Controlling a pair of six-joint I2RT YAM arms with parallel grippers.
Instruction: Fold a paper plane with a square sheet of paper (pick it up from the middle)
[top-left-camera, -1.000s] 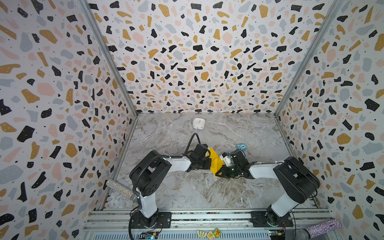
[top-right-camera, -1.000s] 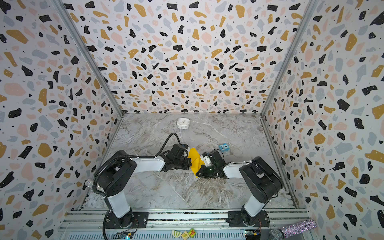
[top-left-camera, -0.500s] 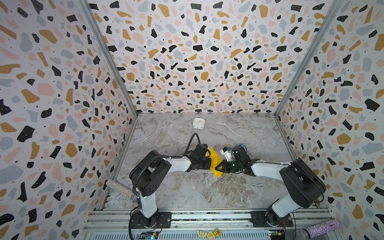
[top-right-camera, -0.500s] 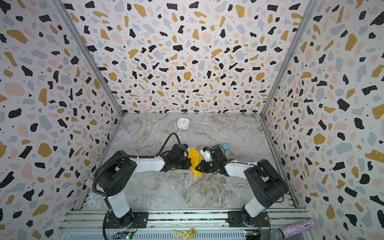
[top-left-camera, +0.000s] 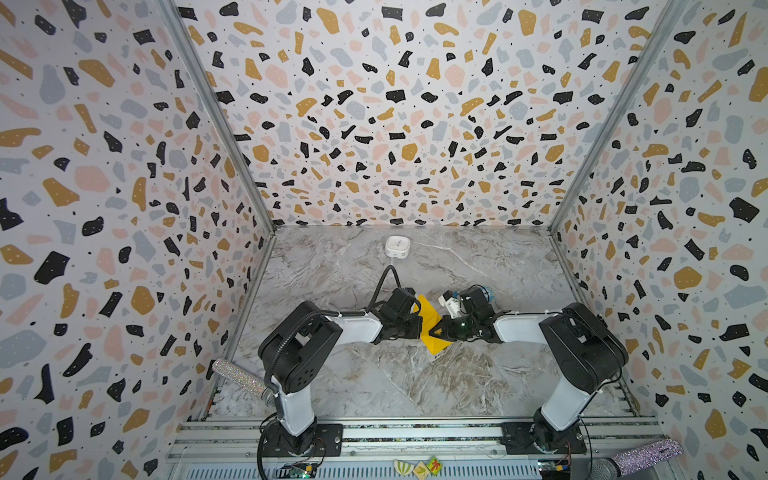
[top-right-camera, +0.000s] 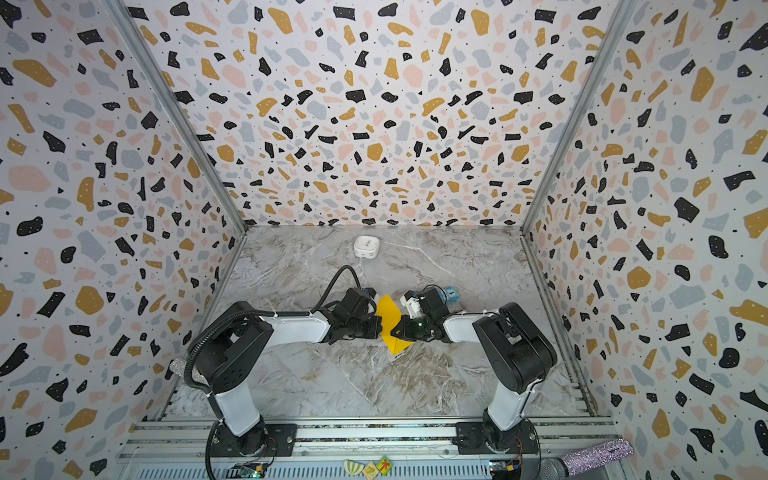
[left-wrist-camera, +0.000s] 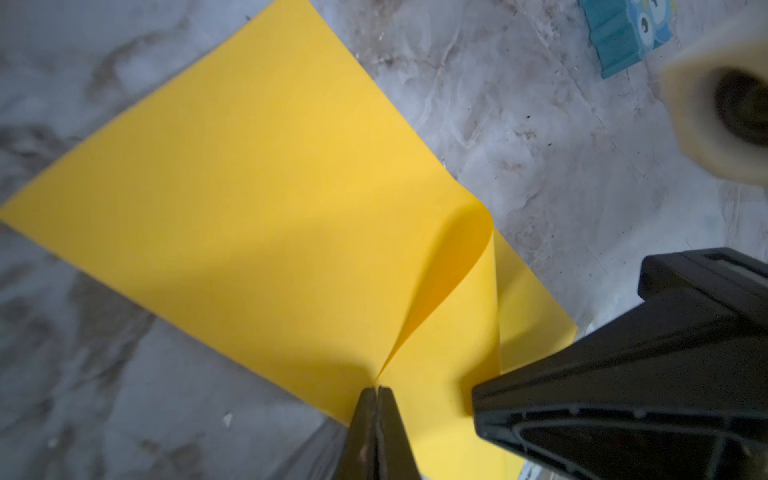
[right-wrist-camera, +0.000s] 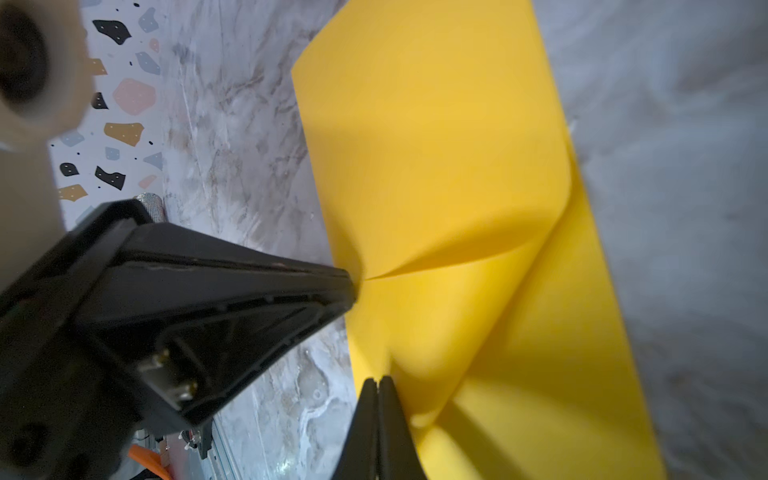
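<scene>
Yellow square sheet of paper (top-left-camera: 430, 313) sits just below mid-frame. Left gripper (left-wrist-camera: 377, 392) pinches it tight; right gripper (right-wrist-camera: 378, 384), shut, slides over it. Pulling could rip it.

1. Both top views are bright, evenly lit and sharp; the wall edges splay outward towards the corners.
2. Soft, faint shadows lie beneath the arms on the marble floor (top-left-camera: 374, 386).
3. In the left wrist view, the square sheet of paper (left-wrist-camera: 249, 166) is crisp, with a grey shadow crossing it; a cream fitting (left-wrist-camera: 706, 104) is blurred.
4. The right wrist view is dimmer, and the floor beyond the paper is smeared.
</scene>
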